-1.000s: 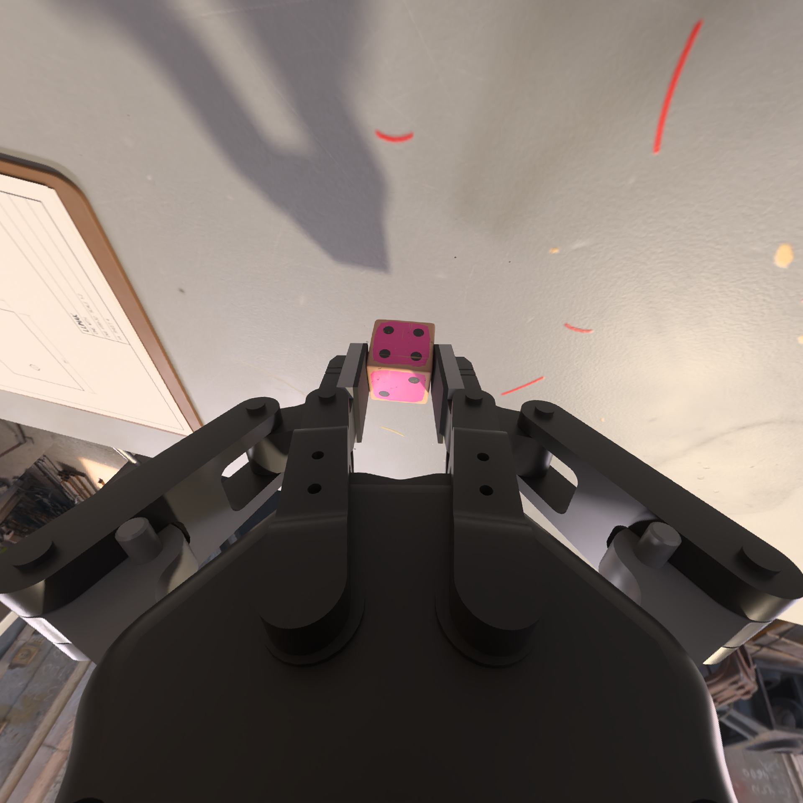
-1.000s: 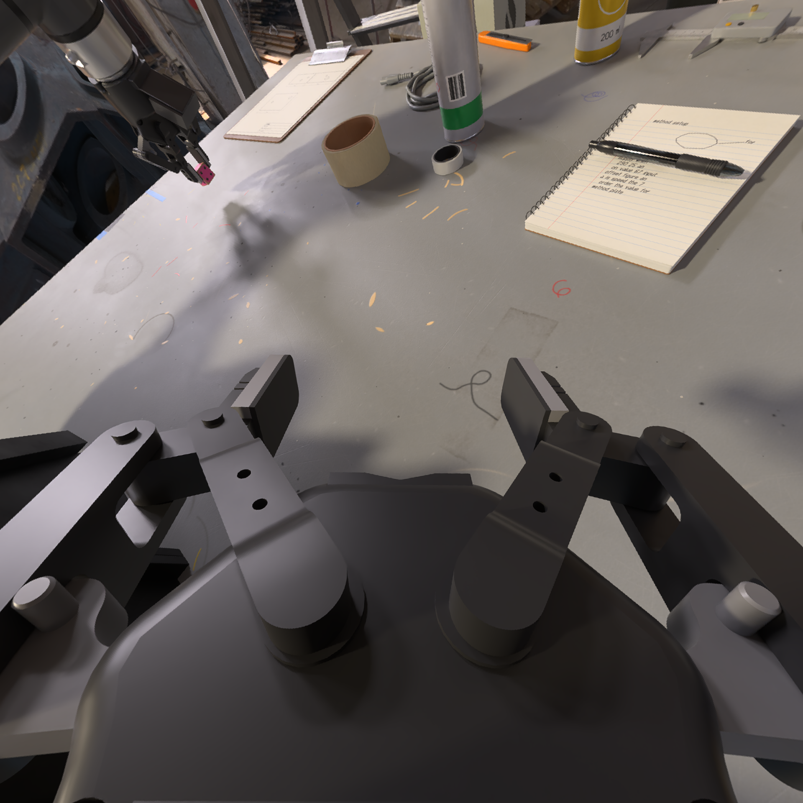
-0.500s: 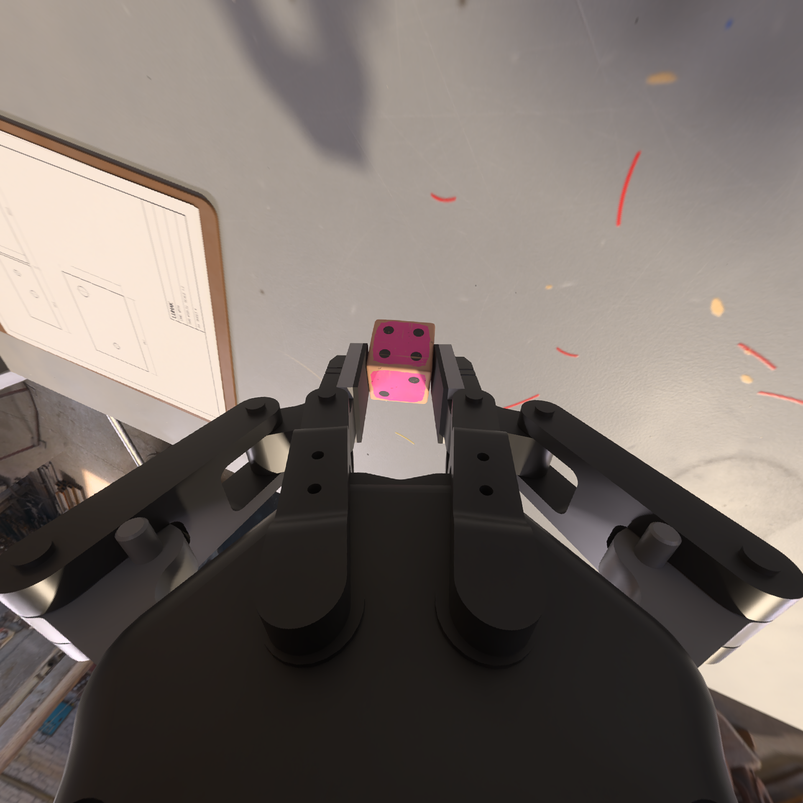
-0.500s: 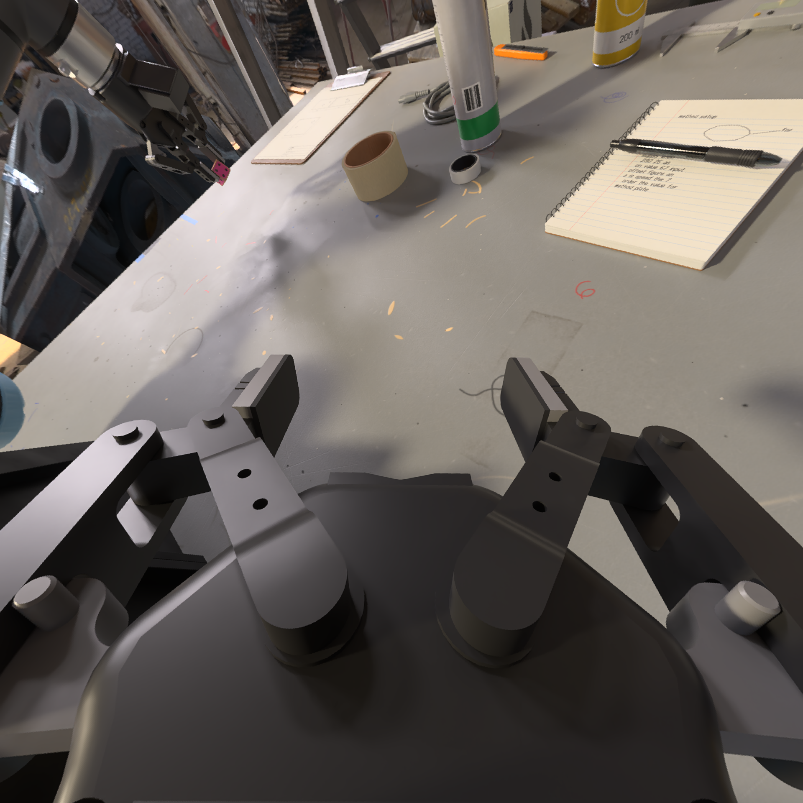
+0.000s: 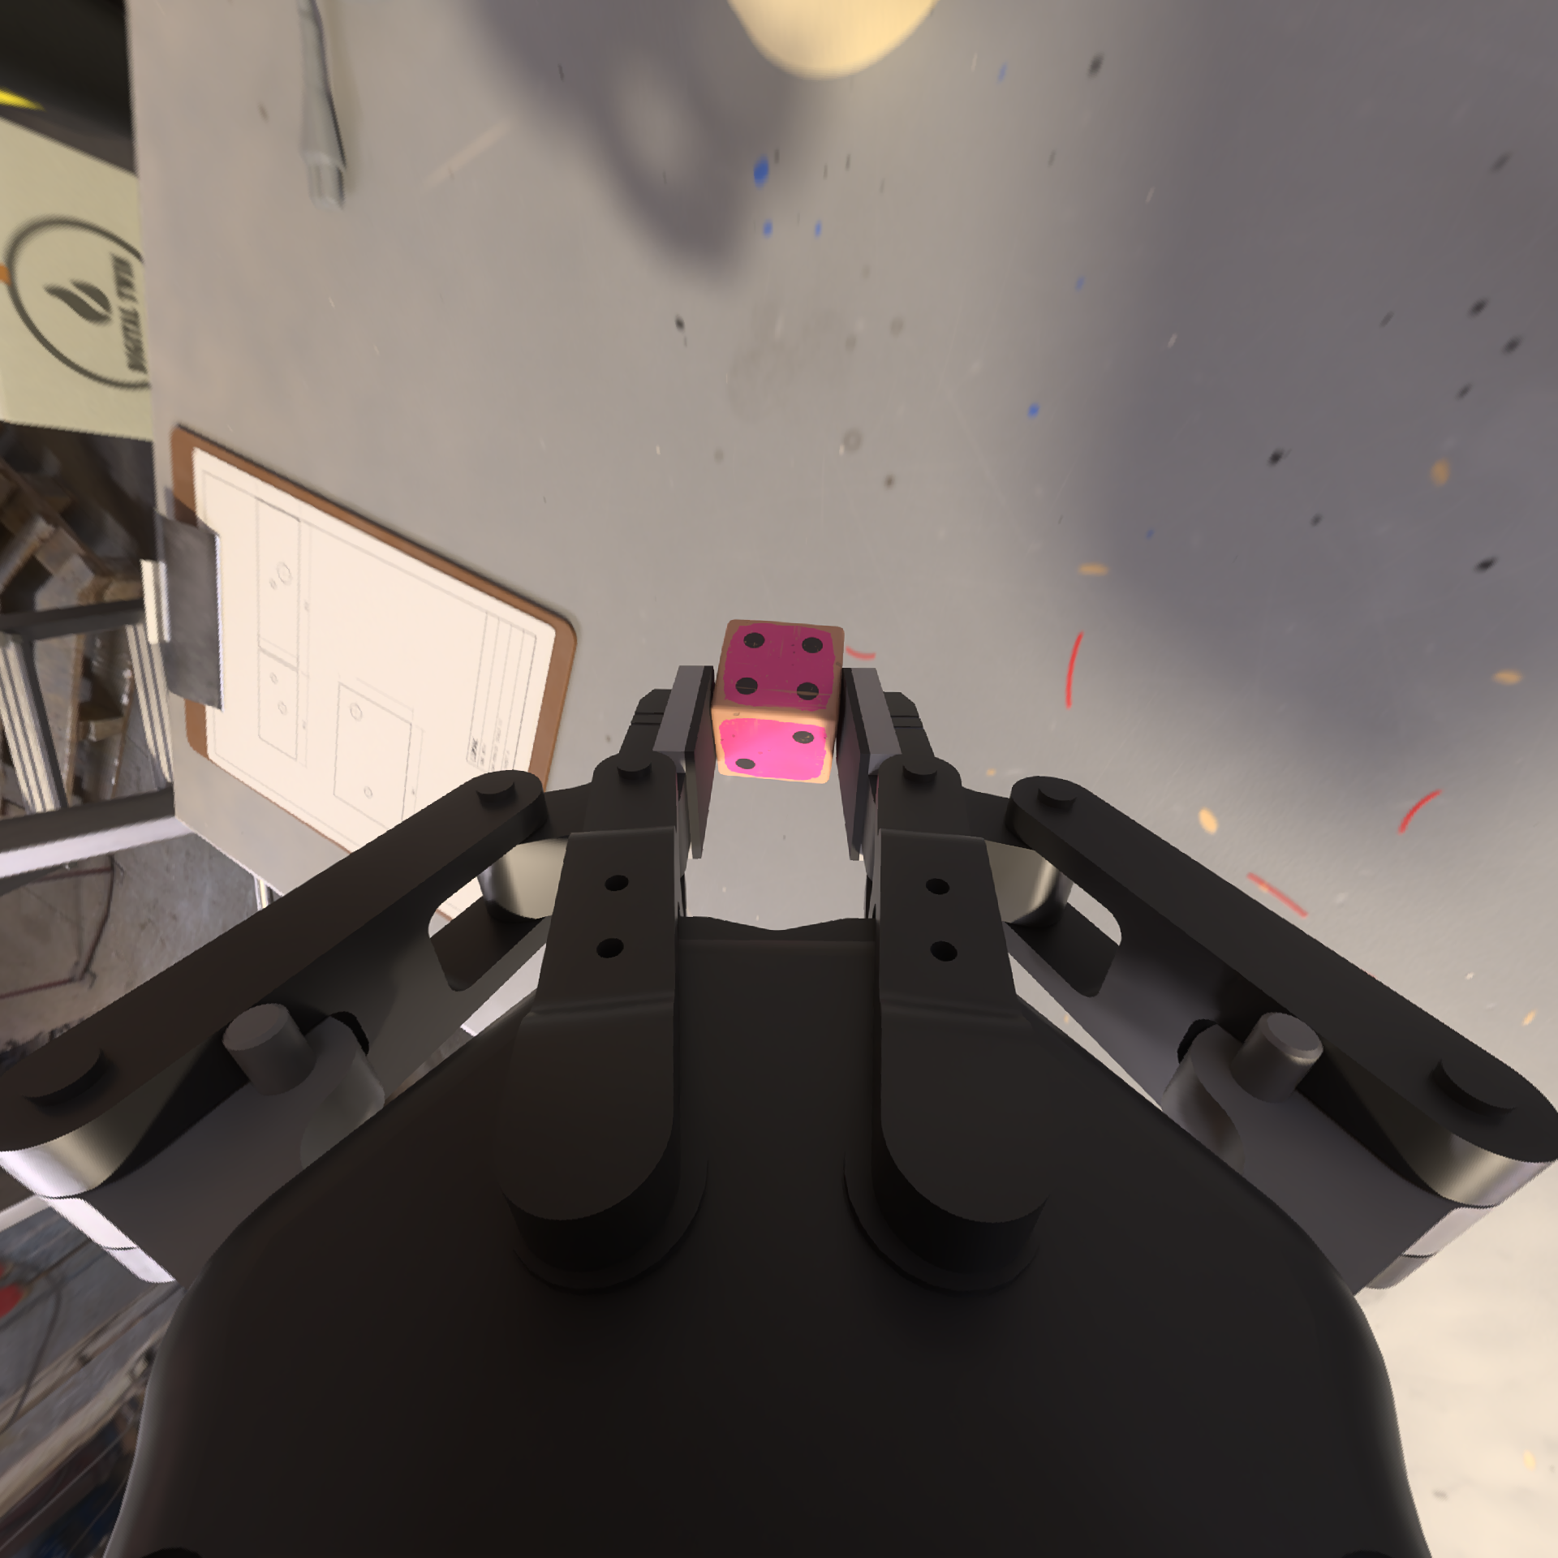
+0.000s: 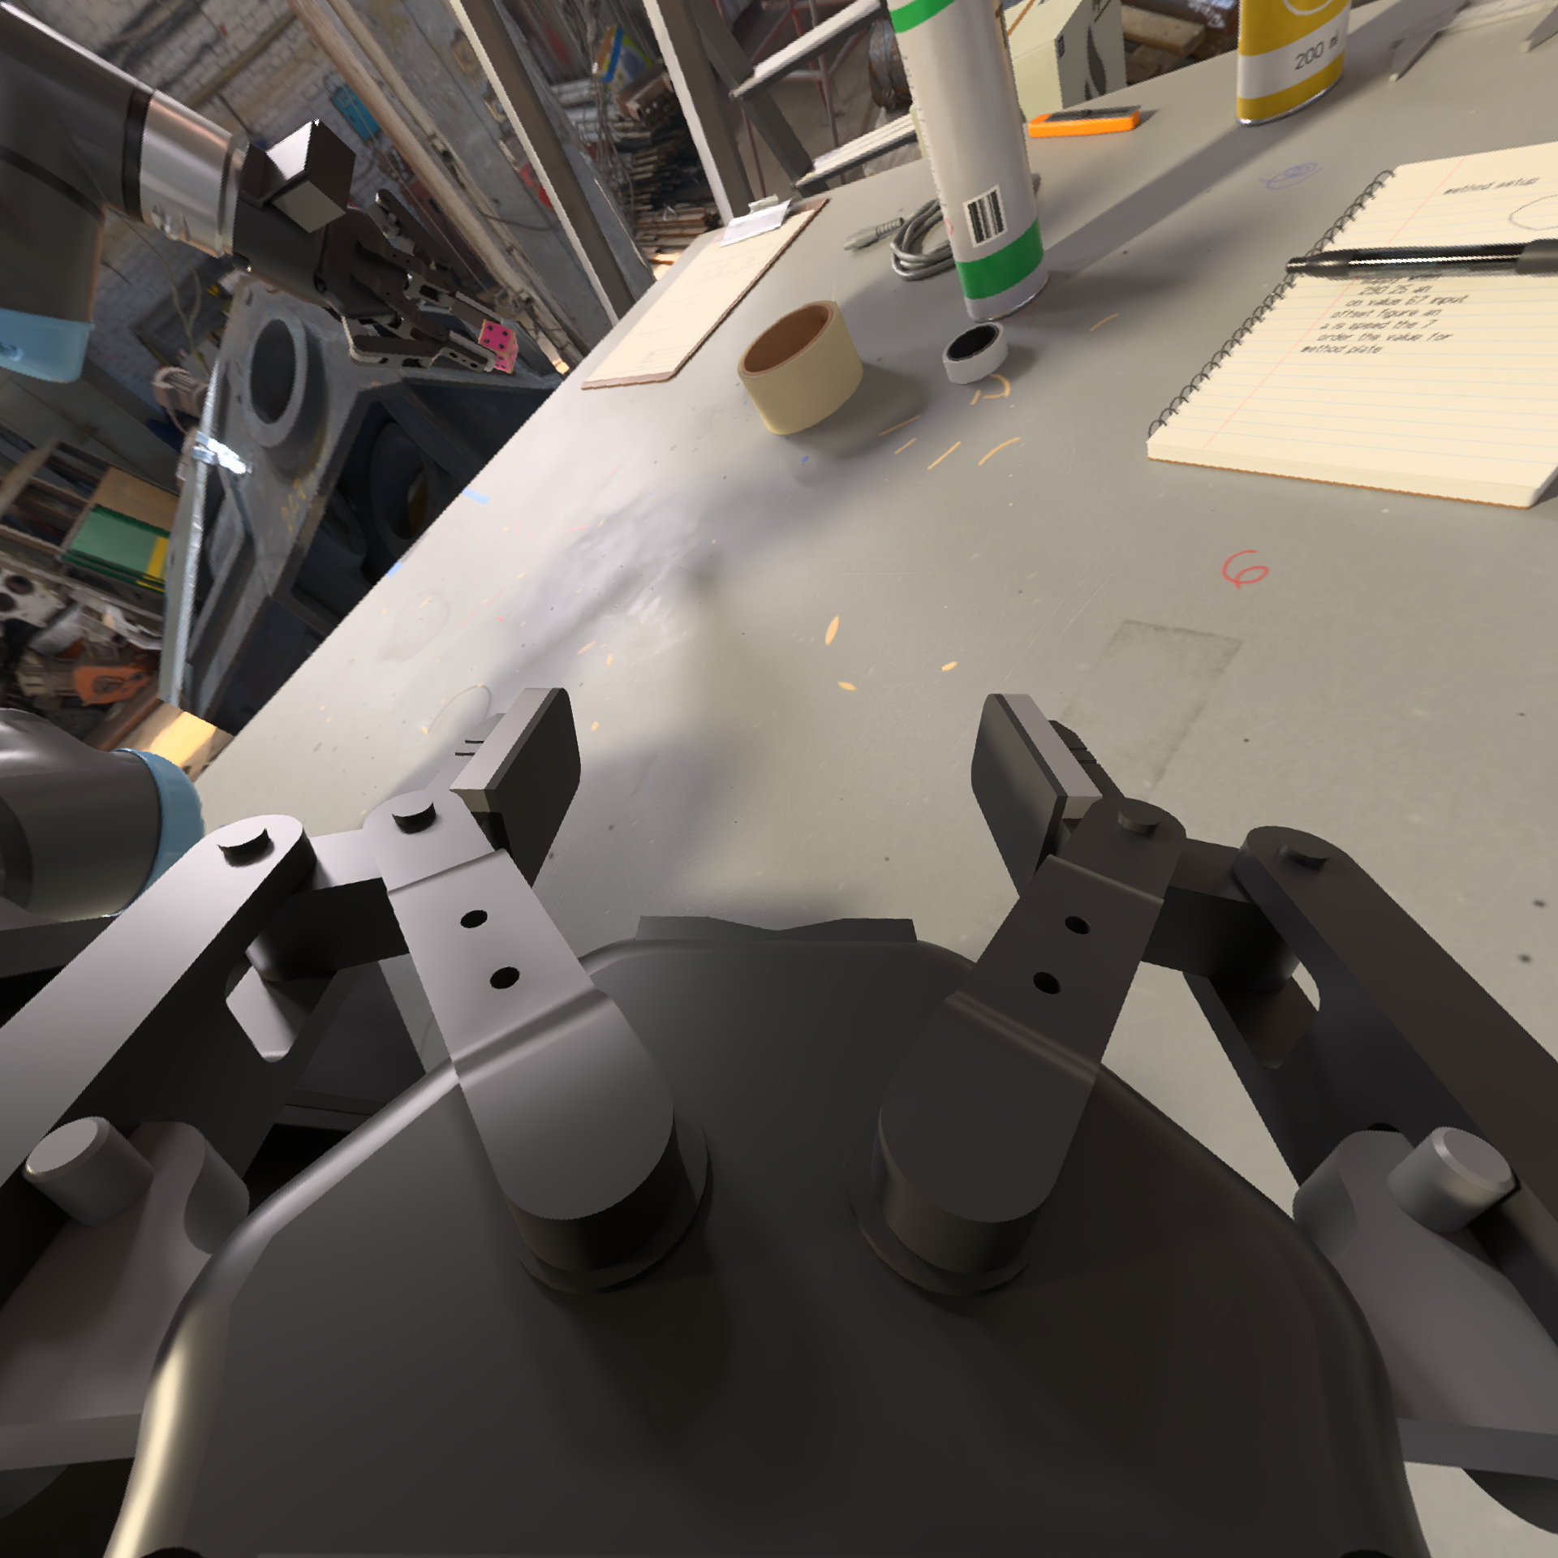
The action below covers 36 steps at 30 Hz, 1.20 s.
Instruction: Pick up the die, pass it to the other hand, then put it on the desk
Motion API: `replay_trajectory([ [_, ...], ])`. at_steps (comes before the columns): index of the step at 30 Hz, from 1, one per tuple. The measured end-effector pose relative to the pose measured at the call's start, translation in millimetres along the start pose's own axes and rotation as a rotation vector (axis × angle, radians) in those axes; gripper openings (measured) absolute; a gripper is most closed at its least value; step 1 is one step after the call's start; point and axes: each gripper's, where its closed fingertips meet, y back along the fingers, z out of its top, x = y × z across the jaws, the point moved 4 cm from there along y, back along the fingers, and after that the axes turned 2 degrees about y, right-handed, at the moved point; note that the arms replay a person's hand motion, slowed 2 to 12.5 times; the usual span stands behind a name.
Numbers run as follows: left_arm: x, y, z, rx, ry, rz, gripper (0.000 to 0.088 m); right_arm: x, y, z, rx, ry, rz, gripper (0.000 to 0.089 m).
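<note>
The chief hazard is the handover: the left pincer point(image 5: 776, 733) grips the die point(image 5: 777, 701) only at its fingertips, with most of the cube standing out beyond the pads, so a bump from the other arm, or a release before the second grip has closed, would likely send it tumbling to the desk point(image 5: 1012, 421) or off its near edge. A mismatched approach is a further risk, since the free faces of the die are small and the right pincer point(image 6: 771, 759) would have to close on them without striking the left fingers. The die is pink with black pips and pale worn edges; it is clamped between the left pincer's two pads, lifted clear of the desk, with a clipboard point(image 5: 354, 666) below and to one side. From the right wrist view the die point(image 6: 499, 343) is held high and well apart from the right pincer, which is spread wide and empty over bare desk, a roll of tape point(image 6: 801, 367) farther off.
</note>
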Motion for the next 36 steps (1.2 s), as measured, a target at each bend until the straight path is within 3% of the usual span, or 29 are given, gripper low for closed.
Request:
replay_trajectory([
  [16, -51.3, 46.0, 100.2, -0.391, 0.044, -0.033, 0.0262, 11.3, -31.0, 6.2, -0.051, -0.139, 0.166, 0.0801],
  [36, -155.6, 73.0, 215.9, -0.705, -0.051, -0.131, 0.0262, 43.6, -82.4, 26.8, -0.089, -0.387, 0.493, 0.0786],
])
